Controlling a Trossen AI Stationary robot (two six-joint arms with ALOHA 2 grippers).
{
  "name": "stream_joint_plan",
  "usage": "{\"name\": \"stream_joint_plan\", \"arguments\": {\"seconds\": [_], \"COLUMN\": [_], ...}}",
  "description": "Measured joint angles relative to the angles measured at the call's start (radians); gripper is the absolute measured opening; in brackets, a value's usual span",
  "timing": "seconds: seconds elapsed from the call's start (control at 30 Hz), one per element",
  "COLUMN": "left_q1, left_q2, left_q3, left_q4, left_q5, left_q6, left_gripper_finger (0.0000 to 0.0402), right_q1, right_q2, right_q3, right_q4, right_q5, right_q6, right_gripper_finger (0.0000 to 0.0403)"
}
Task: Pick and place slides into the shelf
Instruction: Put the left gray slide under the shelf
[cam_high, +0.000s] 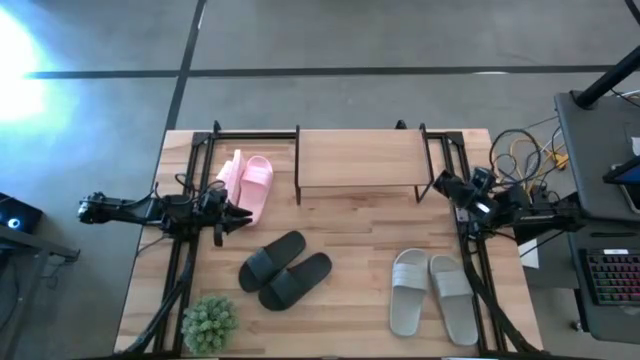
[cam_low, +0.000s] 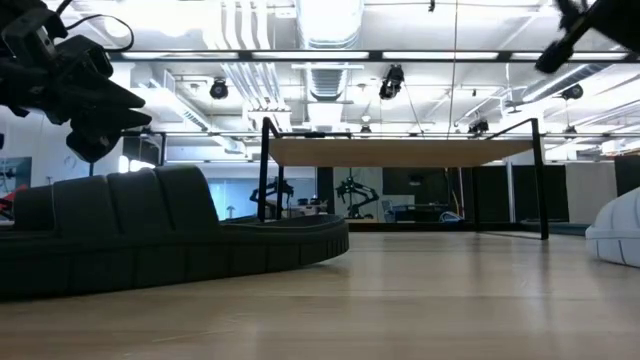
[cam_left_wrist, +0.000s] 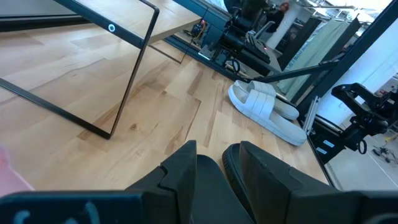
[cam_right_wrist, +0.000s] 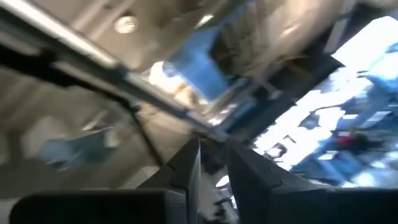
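The left gripper is over the left side of the wooden surface, and its two fingers are partly open with nothing between them. The pink slides lie just beside it, a little toward the back of the surface, with one slide tipped up on its side. The black slides lie near the gripper too, toward the front, and they are flat on the surface and slanted. The light grey slides are well apart from this gripper, over on the right side near the front. The shelf stands at the back in the middle, right next to the pink slides, and no slides are on its top plank. The right gripper hangs by the right end of the shelf, and its fingers are close together and hold nothing. A small green plant sits at the front left corner.
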Motion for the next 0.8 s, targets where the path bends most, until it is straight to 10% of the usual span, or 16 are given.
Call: {"name": "stream_joint_plan", "arguments": {"seconds": [0.23,0.8], "left_q1": [0.000,0.000], "left_q2": [0.000,0.000], "left_q3": [0.000,0.000], "left_q4": [0.000,0.000], "left_q5": [0.000,0.000], "left_q6": [0.000,0.000], "left_gripper_finger": [0.0109,0.0109], "right_q1": [0.000,-0.002], "right_q2": [0.091,0.564], "right_q3": [0.055,0.619], "right_q4": [0.160,-0.590], "right_q5": [-0.274,-0.143], "right_q6": [0.056,-0.024], "right_gripper_finger": [0.0077,0.0069]}}
